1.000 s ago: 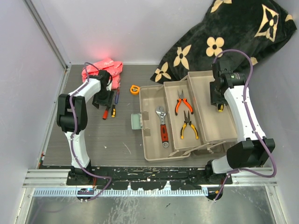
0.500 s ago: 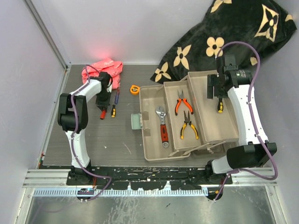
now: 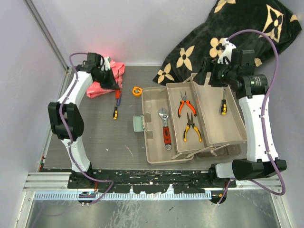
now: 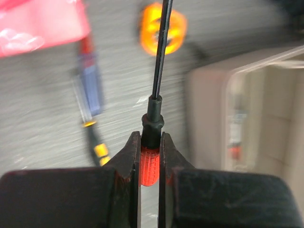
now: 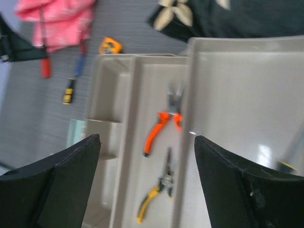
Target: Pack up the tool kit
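Toolbox trays hold a wrench, orange pliers, yellow pliers and a screwdriver. All three views show the left gripper clamping a red-handled screwdriver; the right gripper gapes wide, empty.

An open toolbox sits right of centre on the table, a wrench in its left tray, two pairs of pliers in the middle tray and a screwdriver in the right; a tape measure lies just behind its left corner, a blanket behind.
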`<state>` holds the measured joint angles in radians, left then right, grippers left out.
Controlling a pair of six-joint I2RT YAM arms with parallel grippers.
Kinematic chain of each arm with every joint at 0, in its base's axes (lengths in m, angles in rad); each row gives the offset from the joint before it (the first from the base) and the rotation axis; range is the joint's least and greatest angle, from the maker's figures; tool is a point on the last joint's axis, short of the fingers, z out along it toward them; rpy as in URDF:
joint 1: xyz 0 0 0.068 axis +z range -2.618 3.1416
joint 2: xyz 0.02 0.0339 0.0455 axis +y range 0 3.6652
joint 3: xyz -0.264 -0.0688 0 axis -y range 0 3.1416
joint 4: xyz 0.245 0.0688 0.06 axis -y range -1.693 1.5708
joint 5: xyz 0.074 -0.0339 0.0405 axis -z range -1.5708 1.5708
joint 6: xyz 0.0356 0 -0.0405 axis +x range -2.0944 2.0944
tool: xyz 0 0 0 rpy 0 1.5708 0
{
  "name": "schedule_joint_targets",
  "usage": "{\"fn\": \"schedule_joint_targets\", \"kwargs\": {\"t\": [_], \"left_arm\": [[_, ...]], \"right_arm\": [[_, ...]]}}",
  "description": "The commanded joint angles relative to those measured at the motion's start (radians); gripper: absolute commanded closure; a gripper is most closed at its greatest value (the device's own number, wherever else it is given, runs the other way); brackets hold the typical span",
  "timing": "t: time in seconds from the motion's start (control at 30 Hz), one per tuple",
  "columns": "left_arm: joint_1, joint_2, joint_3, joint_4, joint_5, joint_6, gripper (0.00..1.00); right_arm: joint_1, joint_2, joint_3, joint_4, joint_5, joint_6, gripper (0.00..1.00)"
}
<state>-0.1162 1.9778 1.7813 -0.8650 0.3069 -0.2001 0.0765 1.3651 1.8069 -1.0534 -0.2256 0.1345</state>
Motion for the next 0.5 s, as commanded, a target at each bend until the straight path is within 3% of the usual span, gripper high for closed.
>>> {"fn": "schedule_joint_targets", "kwargs": {"t": [0.0,0.13,0.47], "left_arm": [[-0.019,-0.139,0.027,0.322,0.441,-0.317,1.00],[-0.078,-0.195,-0.074,0.656,0.558,-0.528,1.00],[-0.332,-0.169,-0.002,0.868,0.606,-0.696,1.00]], "right_arm": [[0.014,-0.029,-0.108,0.312,-0.364,0.154,0.16],[0.066,-0.029,-0.171,0.430,-0.430,0.220,0.16],[0.222,0.015,-0.191,0.523,-0.395,0.249,0.17]]}}
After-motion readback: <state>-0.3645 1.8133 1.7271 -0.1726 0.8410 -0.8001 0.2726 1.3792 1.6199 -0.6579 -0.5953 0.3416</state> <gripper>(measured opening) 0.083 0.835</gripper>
